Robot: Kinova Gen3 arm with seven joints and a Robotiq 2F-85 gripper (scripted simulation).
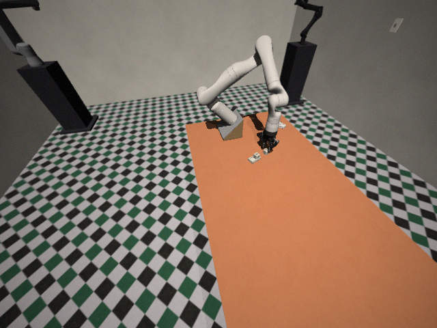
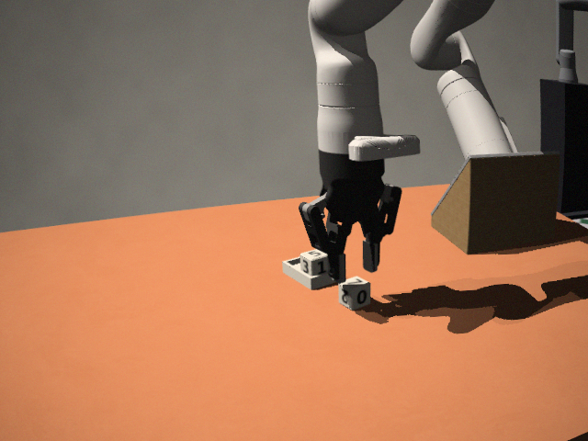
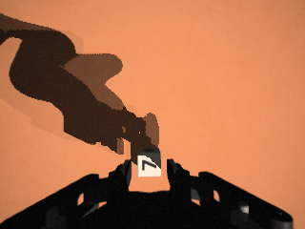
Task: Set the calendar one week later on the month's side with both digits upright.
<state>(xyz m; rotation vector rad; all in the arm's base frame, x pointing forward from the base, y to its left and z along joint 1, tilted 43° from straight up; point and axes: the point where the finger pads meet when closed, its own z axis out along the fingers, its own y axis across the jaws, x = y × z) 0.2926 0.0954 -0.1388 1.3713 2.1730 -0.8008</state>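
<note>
top view | white arm (image 1: 266,58) arches down from wedge mount (image 1: 233,132) | gripper (image 1: 270,141) low over orange table (image 1: 303,212), beside loose cube (image 1: 265,152) | tray (image 1: 252,160) near, one cube (image 1: 257,155) in it | checkered floor (image 1: 116,197)
</note>
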